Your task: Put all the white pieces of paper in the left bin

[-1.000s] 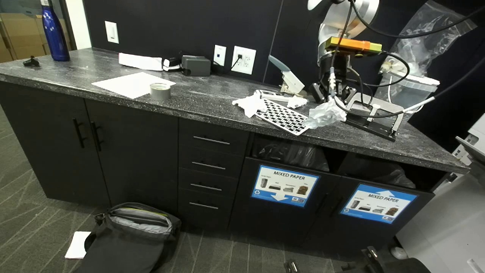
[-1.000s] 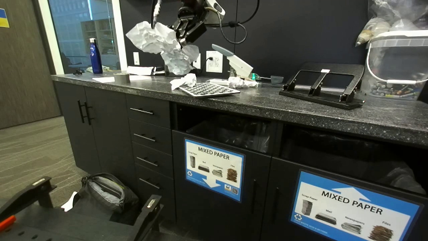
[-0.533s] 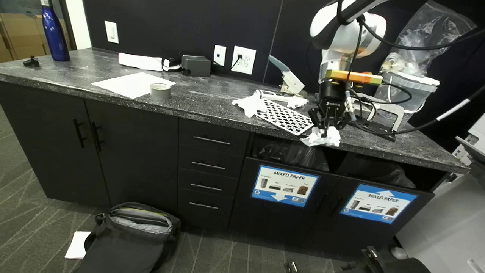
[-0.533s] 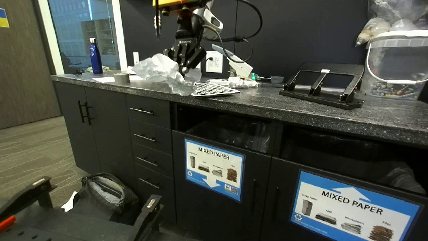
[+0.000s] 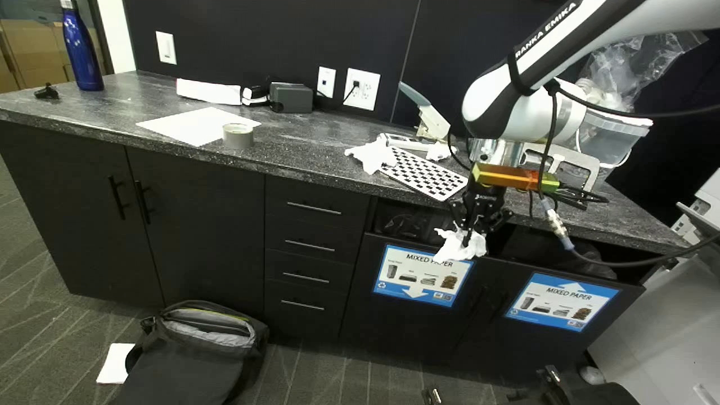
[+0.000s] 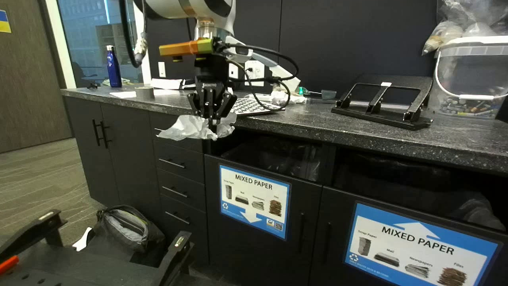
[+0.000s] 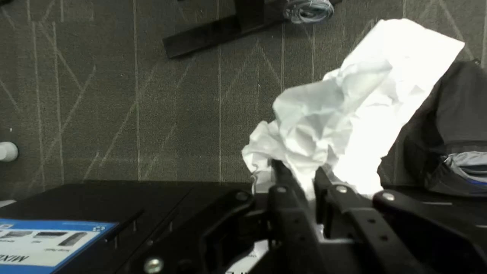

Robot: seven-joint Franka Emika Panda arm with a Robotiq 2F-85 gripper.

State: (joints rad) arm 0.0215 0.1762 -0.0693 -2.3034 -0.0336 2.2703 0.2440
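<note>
One crumpled white paper sheet (image 5: 457, 247) is pinched between the nearly closed fingers of the black gripper (image 7: 300, 172), outside but near the black-fronted left bin (image 6: 254, 252). On the dark speckled surface (image 5: 312, 149), a crumpled white scrap (image 5: 372, 156) lies at the left end of the checkered black-and-white board (image 5: 427, 174), a white paper wad (image 5: 440, 151) beyond it, and a flat white sheet (image 5: 191, 126) farther left, beside the grey tape roll (image 5: 238, 138).

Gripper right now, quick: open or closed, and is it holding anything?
Gripper: closed, its jaws pinching a crumpled white piece of paper.
</note>
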